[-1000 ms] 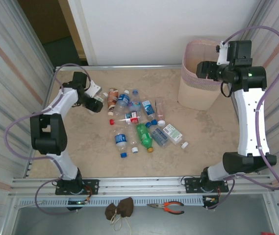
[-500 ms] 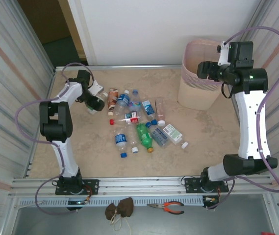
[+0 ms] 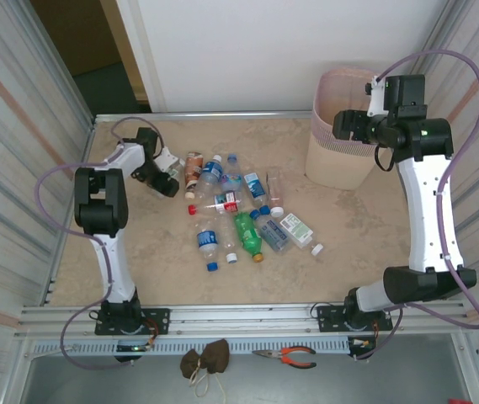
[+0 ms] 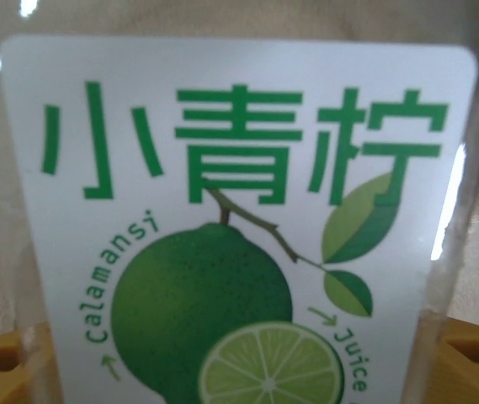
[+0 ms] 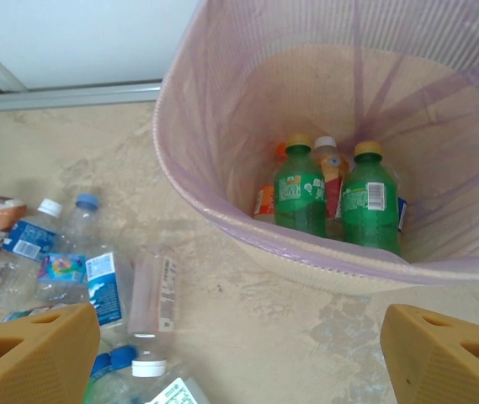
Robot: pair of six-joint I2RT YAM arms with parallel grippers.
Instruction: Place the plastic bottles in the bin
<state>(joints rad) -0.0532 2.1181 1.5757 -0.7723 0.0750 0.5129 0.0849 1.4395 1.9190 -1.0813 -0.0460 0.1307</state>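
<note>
Beige tabletop (image 3: 348, 227): green bottle (image 3: 246, 231) lies flat, cap toward near edge.

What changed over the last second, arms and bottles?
Left arm folded up, its elbow swinging in toward the loose bottles. The left gripper sank at their left end, straddling a calamansi juice bottle; grip unclear. The right gripper crept slightly left over the bin rim, open and empty. The loose bottles lie unmoved.

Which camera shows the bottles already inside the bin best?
Right wrist: it looks into the bin, showing two green bottles inside. Top external gives the bin's outside; left wrist, the label of a calamansi bottle.
</note>
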